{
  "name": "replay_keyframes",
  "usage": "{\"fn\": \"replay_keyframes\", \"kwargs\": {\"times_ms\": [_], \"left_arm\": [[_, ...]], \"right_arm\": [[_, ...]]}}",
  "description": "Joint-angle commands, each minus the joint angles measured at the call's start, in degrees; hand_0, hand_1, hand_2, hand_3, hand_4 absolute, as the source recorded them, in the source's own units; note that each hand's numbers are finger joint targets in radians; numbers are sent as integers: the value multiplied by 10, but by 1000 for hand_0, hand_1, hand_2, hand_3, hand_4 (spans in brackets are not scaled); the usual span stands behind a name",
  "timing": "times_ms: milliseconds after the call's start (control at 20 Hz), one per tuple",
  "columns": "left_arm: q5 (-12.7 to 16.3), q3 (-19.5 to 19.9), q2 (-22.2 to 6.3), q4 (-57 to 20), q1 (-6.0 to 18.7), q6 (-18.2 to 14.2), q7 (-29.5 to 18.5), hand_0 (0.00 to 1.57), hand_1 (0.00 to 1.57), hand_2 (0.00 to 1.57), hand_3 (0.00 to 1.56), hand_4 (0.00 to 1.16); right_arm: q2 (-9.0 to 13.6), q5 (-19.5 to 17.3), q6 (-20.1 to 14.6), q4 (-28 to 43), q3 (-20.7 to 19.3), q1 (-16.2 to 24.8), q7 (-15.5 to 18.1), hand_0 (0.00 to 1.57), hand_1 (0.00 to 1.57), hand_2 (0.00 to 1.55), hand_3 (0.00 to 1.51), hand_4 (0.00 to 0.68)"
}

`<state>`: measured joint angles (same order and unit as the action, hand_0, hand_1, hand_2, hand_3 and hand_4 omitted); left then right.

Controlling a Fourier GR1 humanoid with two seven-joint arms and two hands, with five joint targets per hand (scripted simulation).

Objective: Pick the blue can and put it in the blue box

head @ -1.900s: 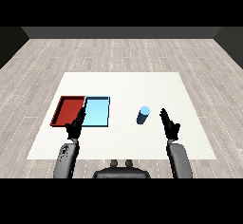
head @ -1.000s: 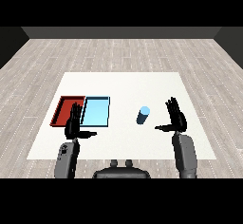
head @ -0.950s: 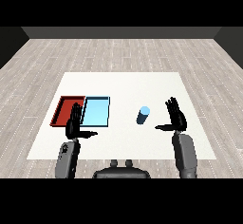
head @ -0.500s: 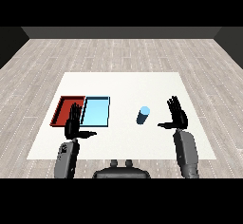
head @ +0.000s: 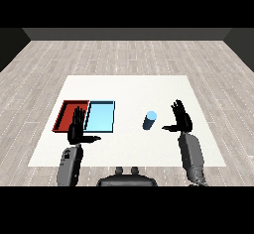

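The blue can (head: 149, 120) is seen upright on the white table (head: 129, 87), to the right of the light blue tray (head: 100, 116) and apart from it. The right hand (head: 181, 120) is held just beside the can on its right, fingers spread wide and straight, thumb pointed toward the can; nothing is held. The step in hand is judged to be the reach for the grasp. It would be done well if the palm were brought level with the can's side, the thumb and fingers passed round it without tipping it, and only then curled shut. The left hand (head: 77, 129) is held open and flat at the near edge of the red tray (head: 71, 114), grasping nothing. Both trays lie side by side, touching, and nothing is seen in either
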<state>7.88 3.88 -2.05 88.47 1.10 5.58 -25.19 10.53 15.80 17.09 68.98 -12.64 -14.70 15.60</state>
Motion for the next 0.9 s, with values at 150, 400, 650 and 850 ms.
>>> {"fn": "replay_keyframes", "kwargs": {"times_ms": [150, 400, 650, 850], "left_arm": [[3, -1, -5, 51, -24, -5, 10, 0, 0, 0, 0, 0], [29, 9, -11, 41, -43, 27, -5, 0, 0, 0, 0, 0], [29, 18, -10, 1, 13, 9, 5, 0, 0, 0, 0, 0], [52, 40, -34, 6, 13, 30, 16, 0, 0, 0, 0, 0]], "right_arm": [[-25, -4, -18, -29, 15, 5, 1, 0, 0, 0, 0, 0], [-32, -20, -35, -75, 26, -24, 19, 0, 0, 0, 0, 0], [-51, -20, -64, -94, 37, -58, -2, 0, 0, 0, 0, 0], [-30, -19, -4, -183, 20, -37, 89, 0, 0, 0, 0, 0]]}}
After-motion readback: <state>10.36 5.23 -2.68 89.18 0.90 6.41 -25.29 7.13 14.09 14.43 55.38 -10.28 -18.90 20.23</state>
